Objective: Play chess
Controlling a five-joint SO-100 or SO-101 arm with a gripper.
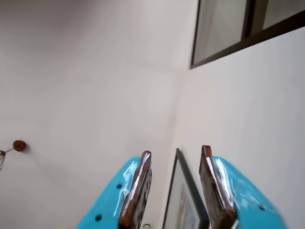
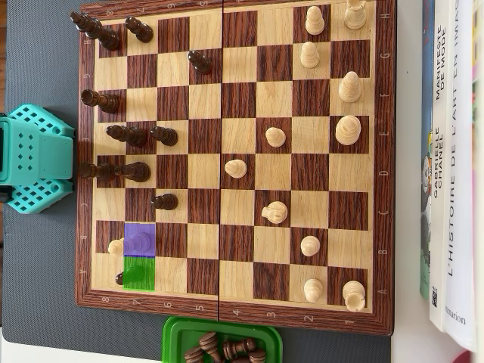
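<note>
Looking down on the chessboard (image 2: 227,159), which sits on a dark mat on the desk (image 2: 408,344), there's a mid-game spread: dark pieces bunched along the left side in the overhead view, pale ones scattered centre and right. Two squares near the lower left are tinted, a purple square (image 2: 139,240) and right below it a green square (image 2: 138,273). A pale piece (image 2: 115,246) sits on the purple one, its top showing past the left edge; a bit of a dark piece (image 2: 119,279) peeks at the green one's left edge, mostly hidden, can't tell what kind. A green tray (image 2: 221,340) w/ captured dark pieces lies below the board, books (image 2: 452,166) stand to the right.

Handling, as I judge it: these look like small turned wood pieces, light, stiff, smooth and prob. a bit slick, narrow-based so easy to tip, esp. w/ neighbours close. Best pinched around the neck or upper body, lifted straight up.

The claw (image 1: 174,188) in the wrist view is parted moderately, both teal fingers (image 1: 136,191) w/ brown pads, nothing between them, touching nothing. It's pointing up at walls and a window frame (image 1: 245,36), so well clear of the board. Only the arm's teal base (image 2: 34,159) shows overhead, at the left edge.
</note>
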